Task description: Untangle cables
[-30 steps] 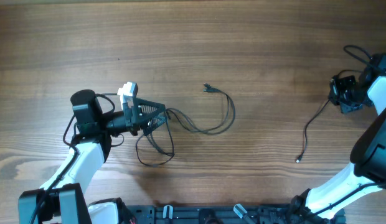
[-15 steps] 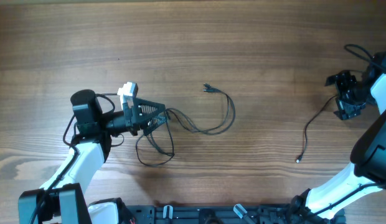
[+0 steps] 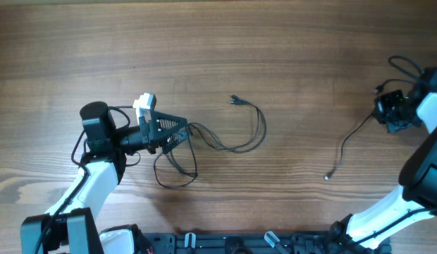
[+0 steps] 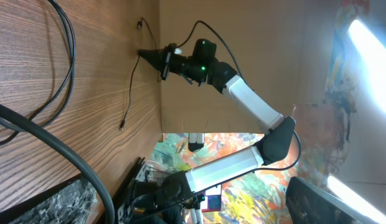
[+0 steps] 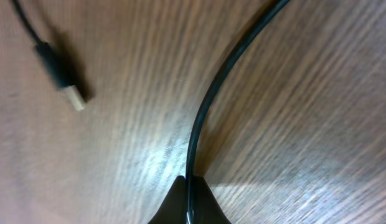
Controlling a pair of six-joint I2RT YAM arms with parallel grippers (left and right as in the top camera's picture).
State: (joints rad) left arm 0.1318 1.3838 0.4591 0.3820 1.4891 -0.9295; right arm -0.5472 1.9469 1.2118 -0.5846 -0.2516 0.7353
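The right gripper is pinching tight on a thin cable near the table's right edge, with its plug lying free. The left gripper is open near a looped cable that is sprawling rightward toward the table's middle.

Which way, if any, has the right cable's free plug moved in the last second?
Yes. In the overhead view the plug slid left and slightly up-frame, toward the left cable, which stayed put.
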